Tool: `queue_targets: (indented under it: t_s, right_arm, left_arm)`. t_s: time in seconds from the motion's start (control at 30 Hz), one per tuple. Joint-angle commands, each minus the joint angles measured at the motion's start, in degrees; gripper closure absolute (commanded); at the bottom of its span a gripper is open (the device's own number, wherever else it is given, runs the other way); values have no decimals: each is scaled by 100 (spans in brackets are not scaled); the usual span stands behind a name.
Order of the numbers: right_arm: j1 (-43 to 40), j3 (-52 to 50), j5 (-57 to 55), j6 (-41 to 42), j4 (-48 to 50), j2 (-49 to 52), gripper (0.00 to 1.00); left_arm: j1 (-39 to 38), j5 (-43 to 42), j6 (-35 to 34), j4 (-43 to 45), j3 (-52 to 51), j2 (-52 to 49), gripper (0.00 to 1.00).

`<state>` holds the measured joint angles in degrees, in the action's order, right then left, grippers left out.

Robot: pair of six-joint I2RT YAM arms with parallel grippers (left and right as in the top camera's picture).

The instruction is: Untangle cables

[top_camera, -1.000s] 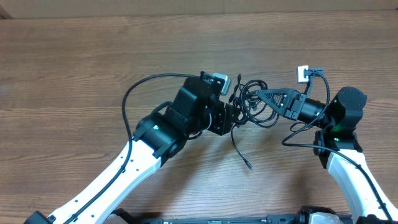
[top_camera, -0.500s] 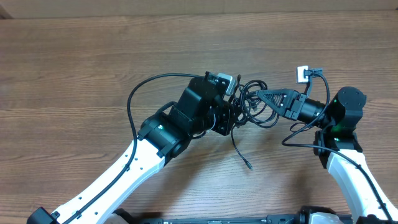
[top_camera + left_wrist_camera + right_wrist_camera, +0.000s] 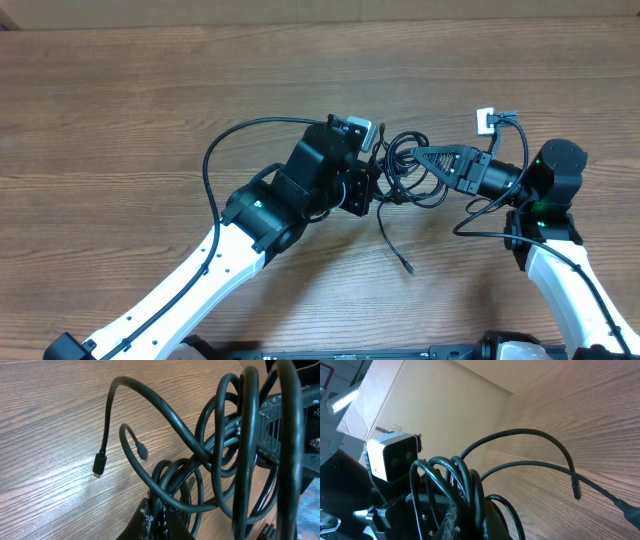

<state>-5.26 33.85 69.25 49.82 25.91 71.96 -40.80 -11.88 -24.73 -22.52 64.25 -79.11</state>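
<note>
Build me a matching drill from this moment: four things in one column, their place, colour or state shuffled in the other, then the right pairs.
Things:
1. left pincer
2. right pincer
3. loose plug end
4. table

Places, colours and states:
a. shut on the cables, at the tangle's right in the overhead view
b. brown wood grain
c. shut on the cables, at the tangle's left in the overhead view
d. hanging in the air below the tangle in the overhead view

Pairs: 1-c, 2-a, 3-d, 4-b
</note>
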Motion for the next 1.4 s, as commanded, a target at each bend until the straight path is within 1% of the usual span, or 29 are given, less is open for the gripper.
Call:
queue_targets:
  t_s: [0.0,0.3,0.33,0.4,0.43,0.47,0.5,0.53,0.57,0.6,0.77,0.87,1.1,1.23,1.37]
  right_arm:
    - [-13,-9,52,-39,35,-7,96]
    - [-11,-9,52,-107,31,-7,96]
    - [-13,-9,52,-212,4,-7,92]
    - [-13,-9,48,-389,-125,-7,78]
    - [-13,-9,46,-496,-197,-7,65]
    - [-13,-9,24,-564,-258,-7,48]
    - [-13,-9,24,-629,-302,-7,36]
    - [-13,-9,22,-686,-334,-7,19]
    - [-13,-9,22,-688,-334,-7,6]
    - [-13,-9,20,-686,-334,-7,0]
    - [-13,-9,-22,-686,-337,-7,0]
    - [-13,-9,-118,-684,-417,-7,0]
    - [-13,-9,-859,-658,-1300,-7,0]
    - [-13,-9,-1032,-640,-1574,-7,0]
    - [-13,-9,-979,-452,-1578,-7,0]
  left_arm:
    - [-26,-11,28,17,116,-26,96]
    - [-26,-79,24,44,116,-26,96]
    - [-26,-138,28,90,116,-26,96]
    - [-26,-249,28,190,116,-26,96]
    - [-26,-319,28,251,116,-24,96]
    - [-26,-352,26,304,116,-24,96]
    - [-26,-361,26,337,116,-22,96]
    - [-26,-358,26,356,116,-22,96]
    - [-24,-332,28,376,116,-17,96]
    - [-24,-293,26,376,116,-15,96]
    - [44,-162,22,372,116,39,96]
    - [122,44,-105,308,116,103,96]
    - [332,275,-245,157,116,400,96]
    - [382,898,-446,-278,116,673,96]
    - [389,1790,-1008,-745,116,951,96]
